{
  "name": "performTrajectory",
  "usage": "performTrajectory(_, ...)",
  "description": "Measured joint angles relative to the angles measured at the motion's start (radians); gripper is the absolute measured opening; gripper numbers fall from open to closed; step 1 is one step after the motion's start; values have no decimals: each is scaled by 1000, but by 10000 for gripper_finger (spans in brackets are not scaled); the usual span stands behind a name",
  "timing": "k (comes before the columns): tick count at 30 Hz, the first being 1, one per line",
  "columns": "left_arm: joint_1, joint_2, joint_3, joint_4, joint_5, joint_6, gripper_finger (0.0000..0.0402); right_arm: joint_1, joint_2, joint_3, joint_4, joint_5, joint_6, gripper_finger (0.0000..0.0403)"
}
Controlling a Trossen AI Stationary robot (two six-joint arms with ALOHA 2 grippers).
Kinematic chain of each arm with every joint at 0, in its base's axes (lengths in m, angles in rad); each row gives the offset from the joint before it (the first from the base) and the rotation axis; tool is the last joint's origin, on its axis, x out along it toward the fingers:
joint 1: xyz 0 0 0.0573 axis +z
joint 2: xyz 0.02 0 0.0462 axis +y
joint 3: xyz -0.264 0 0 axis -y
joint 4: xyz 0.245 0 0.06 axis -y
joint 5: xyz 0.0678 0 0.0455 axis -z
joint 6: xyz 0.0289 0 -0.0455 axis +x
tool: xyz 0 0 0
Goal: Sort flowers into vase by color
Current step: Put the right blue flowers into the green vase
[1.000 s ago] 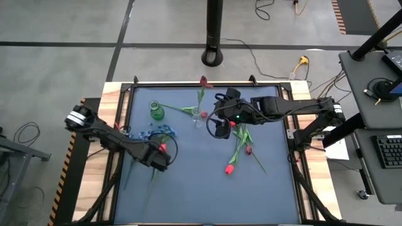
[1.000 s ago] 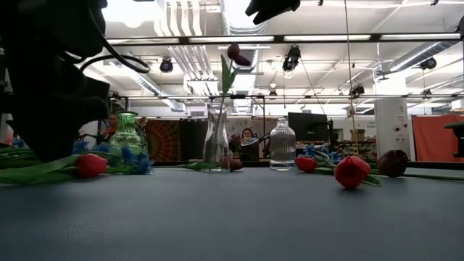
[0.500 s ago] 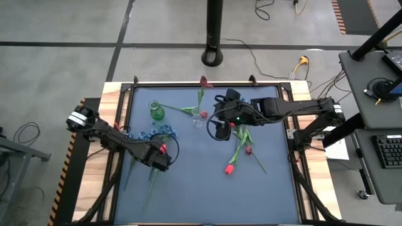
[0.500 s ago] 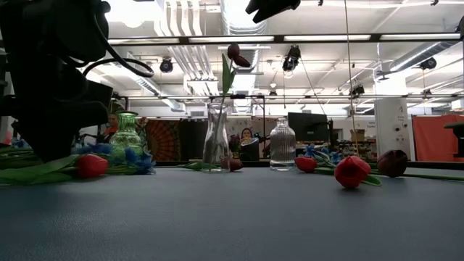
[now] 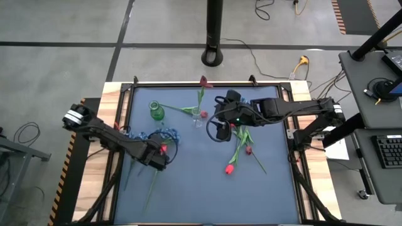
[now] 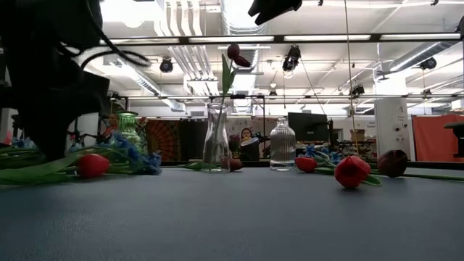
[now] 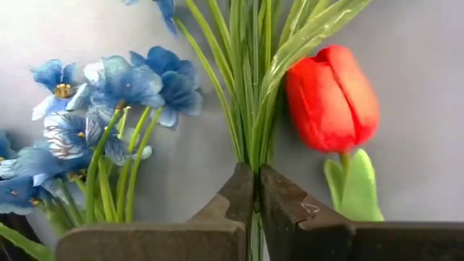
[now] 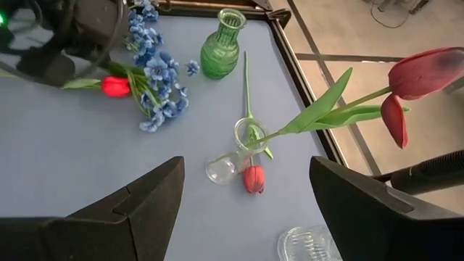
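Blue flowers [image 5: 157, 133] and a red tulip [image 5: 164, 149] lie at the table's left, with my left gripper [image 5: 158, 155] shut on green stems among them. In the left wrist view the blue blossoms [image 7: 109, 87] and the red bud [image 7: 333, 94] flank those stems. A green vase [image 5: 156, 112] stands behind the bunch. A clear vase [image 5: 198, 119] holds one dark red tulip [image 5: 203, 81]. More red tulips [image 5: 239, 150] lie on the mat to the right. My right gripper [image 5: 217, 130] hangs open above the table beside the clear vase [image 8: 235, 148]. My left gripper pinches a thin bundle of green stems [image 7: 250, 156] between its two fingers [image 7: 235, 196], which lie along the stems. The red bud's own stalk [image 7: 344, 163] passes outside the fingers. The red bud [image 6: 90, 165] rests on the mat.
A ribbed clear vase [image 6: 281, 143] stands under the right arm, also showing in the right wrist view [image 8: 308, 243]. A small red bud [image 8: 252, 177] lies at the clear vase's foot. The near half of the mat [image 5: 201, 201] is bare. A black post [image 5: 213, 31] stands beyond the far edge.
My left gripper has shifted slightly, closing shut. In the low view the blue blossoms beside it have risen a little and spread, while the red bud has stayed on the mat. The right arm has kept still.
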Motion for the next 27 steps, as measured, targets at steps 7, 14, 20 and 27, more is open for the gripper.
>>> performTrajectory(7,-67,-167,30,-11,-176,27,0,0,0,0,-11,0,0,288)
performTrajectory(14,-84,-355,49,-15,-602,170,0,1,0,0,-18,0,7,288)
performTrajectory(20,-82,-510,48,28,-880,349,0,2,0,0,-18,0,13,288)
performTrajectory(27,-82,-645,48,187,-1060,661,0,2,0,0,-18,0,13,288)
